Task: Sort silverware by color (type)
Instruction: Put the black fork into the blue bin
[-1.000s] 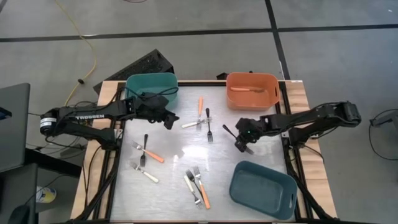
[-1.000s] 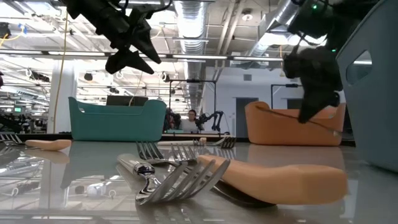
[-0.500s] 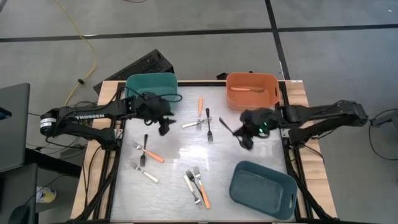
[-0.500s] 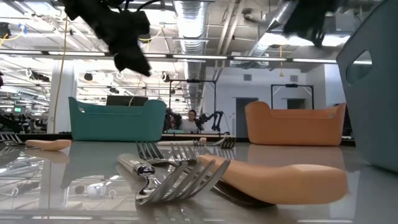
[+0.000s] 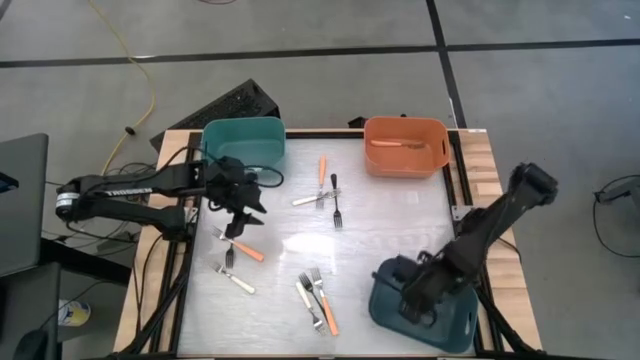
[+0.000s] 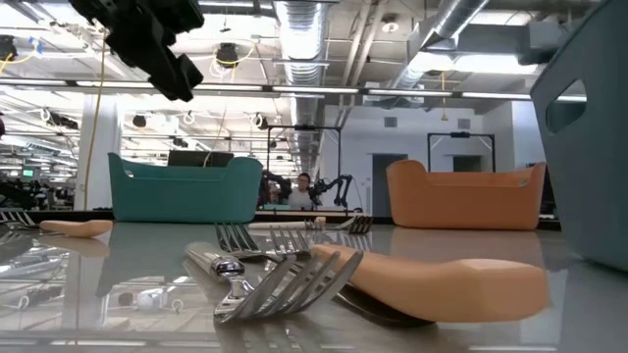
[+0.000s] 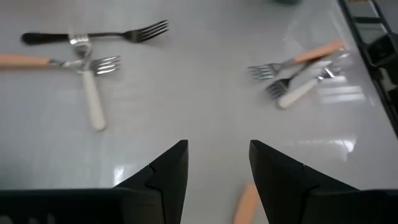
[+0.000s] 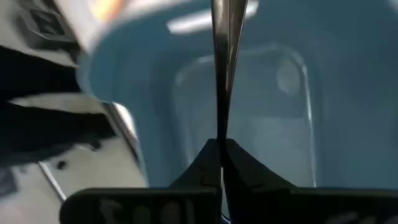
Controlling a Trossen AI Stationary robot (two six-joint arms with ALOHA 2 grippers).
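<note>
Small forks lie scattered on the table: an orange one (image 5: pixel 322 170), a black one (image 5: pixel 335 200) and a white one (image 5: pixel 306 200) at the far middle. A black (image 5: pixel 234 229) and orange pair (image 5: pixel 248 250) and a white fork (image 5: pixel 236 279) lie at the left. Three more (image 5: pixel 318 300) lie near the front. My left gripper (image 5: pixel 248 212) (image 7: pixel 217 168) hovers open above the left pair, an orange handle (image 7: pixel 247 204) showing below its fingers. My right gripper (image 5: pixel 412 290) (image 8: pixel 221 152) is shut on a black fork (image 8: pixel 221 74) over the blue-grey bin (image 5: pixel 450 320). My right gripper pinches the black fork between its two fingers (image 8: pixel 205 163). The fork shows edge-on as a thin dark strip (image 8: pixel 220 118) running straight out past the fingertips. It is lifted clear, above the inside of the blue-grey bin (image 8: pixel 348 124). Which end of the fork is held does not show.
A teal bin (image 5: pixel 244 141) stands at the far left. An orange bin (image 5: pixel 430 162) at the far right holds an orange-handled fork (image 5: pixel 392 143). The blue-grey bin fills the near right corner (image 6: pixel 589 127). Bare tabletop (image 5: pixel 400 225) lies between the fork groups.
My right gripper carried the black fork from the table's right middle toward the near edge and now stands over the blue-grey bin. My left gripper moved from beside the teal bin toward the near-left, over the black and orange fork pair.
</note>
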